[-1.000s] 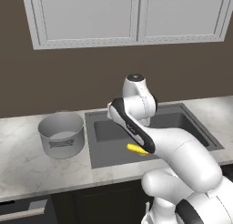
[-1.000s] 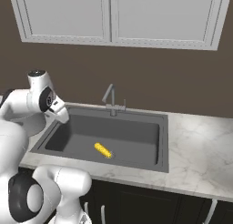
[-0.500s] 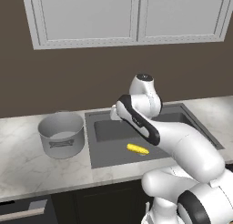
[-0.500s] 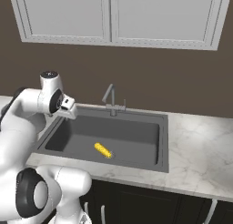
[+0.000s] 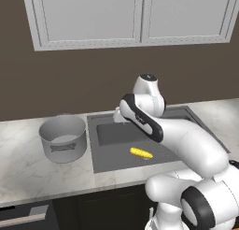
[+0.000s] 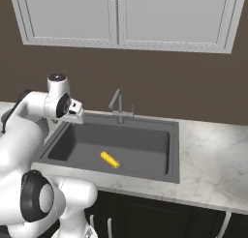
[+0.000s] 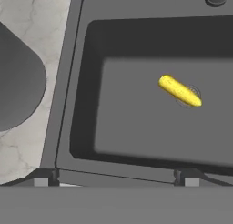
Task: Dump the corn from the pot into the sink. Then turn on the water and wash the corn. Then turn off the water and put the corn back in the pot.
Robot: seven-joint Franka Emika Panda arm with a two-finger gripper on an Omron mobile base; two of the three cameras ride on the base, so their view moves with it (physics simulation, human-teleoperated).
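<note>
Hand view: your fingers (image 7: 116, 180) stand wide apart, holding nothing, above the sink (image 7: 77, 104). You see the corn (image 7: 179, 91) lying on the basin floor over the drain; the pot (image 5: 63, 138) stands upright on the counter (image 5: 28, 170) left of the sink.

The corn (image 6: 110, 159) lies in the sink (image 6: 160, 130), over its middle. The pot (image 5: 63, 139) stands on the counter (image 5: 28, 168) just beyond the sink's left edge, to the left of my hand.
</note>
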